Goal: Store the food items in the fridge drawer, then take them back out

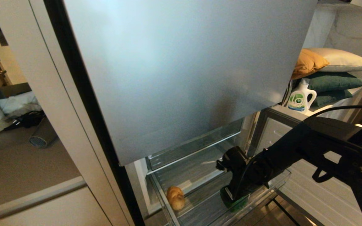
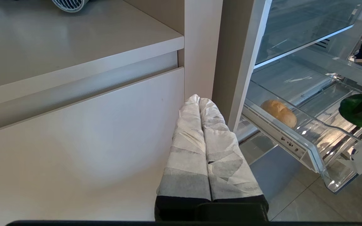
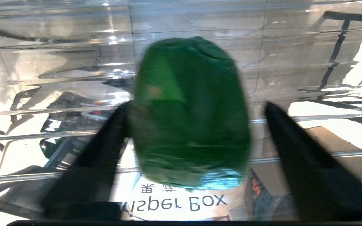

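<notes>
The fridge drawer [image 1: 161, 194], a clear plastic bin, stands pulled out below the fridge. The tan bread roll lies at its left end, also seen in the left wrist view [image 2: 278, 113]. The green bell pepper [image 1: 238, 204] sits at the drawer's right end on the ribbed floor [image 3: 42, 62]. My right gripper [image 1: 235, 195] reaches down into the drawer and straddles the pepper [image 3: 190, 116]: one black finger [image 3: 112, 135] touches its side, while the other finger [image 3: 294, 150] stands apart with a gap. My left gripper [image 2: 199, 99] hangs shut and empty beside the beige cabinet.
The tall silver fridge door [image 1: 181, 72] hangs above the drawer. A beige cabinet front [image 2: 74, 131] is on the left. At the right, a shelf holds a detergent bottle [image 1: 300, 98] and pillows [image 1: 335, 70]. A "Crisper Box" label [image 3: 181, 204] shows through the drawer.
</notes>
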